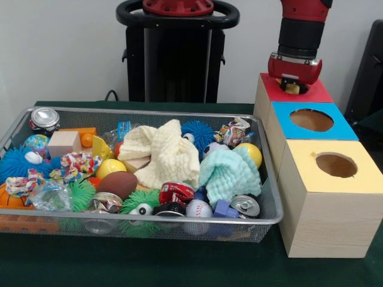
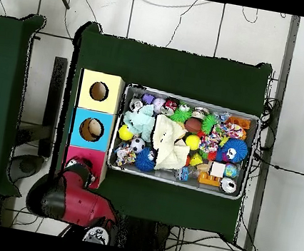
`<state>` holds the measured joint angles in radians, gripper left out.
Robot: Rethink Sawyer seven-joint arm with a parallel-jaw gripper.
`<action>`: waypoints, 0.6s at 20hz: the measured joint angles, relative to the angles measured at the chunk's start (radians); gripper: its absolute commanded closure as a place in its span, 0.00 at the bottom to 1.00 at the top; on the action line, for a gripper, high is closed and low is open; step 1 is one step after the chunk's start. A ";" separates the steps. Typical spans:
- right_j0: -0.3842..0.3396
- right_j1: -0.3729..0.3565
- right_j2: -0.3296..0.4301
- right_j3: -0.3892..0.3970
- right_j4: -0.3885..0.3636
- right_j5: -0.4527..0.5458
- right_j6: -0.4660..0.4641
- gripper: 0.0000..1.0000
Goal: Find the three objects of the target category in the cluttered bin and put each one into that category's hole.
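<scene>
Here, three wooden boxes in a row beside the bin [image 1: 18, 128]: one with a yellow top [image 1: 359, 173], one with a blue top [image 1: 341, 128], one with a red top [image 1: 320, 92]. One round hole each in the yellow and blue tops; red box's hole partly hidden under the arm in both views.

One bin only: wide shallow tray of silver wire mesh with a metal rim, far larger than any box, standing on the green table [image 1: 149, 263], its right end in the front view just beside the row of boxes. Heaped full. Counted inside, as far as can be made out: two cloths, one cream [image 1: 164, 152] and one mint green [image 1: 227, 173]; two yellow balls [image 1: 251, 152]; one brown football [image 1: 116, 184]; one baseball [image 1: 198, 209]; at least three cans, among them one upright in the far left corner [image 1: 45, 119], one red and crushed [image 1: 176, 191], one lying near the front rim [image 1: 245, 205]; several spiky rubber balls, blue and green; one plain wooden block [image 1: 63, 143]; some crumpled wrappers. Exact tally of the smaller pieces not possible.

One gripper [image 1: 293, 88], low over the red top, at the end of the red and black arm. Fingers partly open.
</scene>
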<state>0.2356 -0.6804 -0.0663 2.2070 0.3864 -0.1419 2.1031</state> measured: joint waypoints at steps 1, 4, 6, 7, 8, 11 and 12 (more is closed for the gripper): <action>0.019 -0.010 -0.011 0.000 0.012 0.022 0.000 0.00; 0.070 -0.037 -0.042 0.000 0.042 0.086 0.000 0.00; 0.115 -0.062 -0.078 -0.002 0.067 0.137 0.000 0.00; 0.130 -0.073 -0.092 -0.004 0.076 0.150 0.000 0.00; 0.135 -0.076 -0.098 -0.005 0.080 0.154 0.000 0.00; 0.161 -0.098 -0.132 -0.006 0.098 0.181 0.000 0.00; 0.175 -0.109 -0.150 -0.005 0.104 0.198 0.000 0.00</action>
<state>0.4101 -0.7894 -0.2163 2.2016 0.4906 0.0563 2.1031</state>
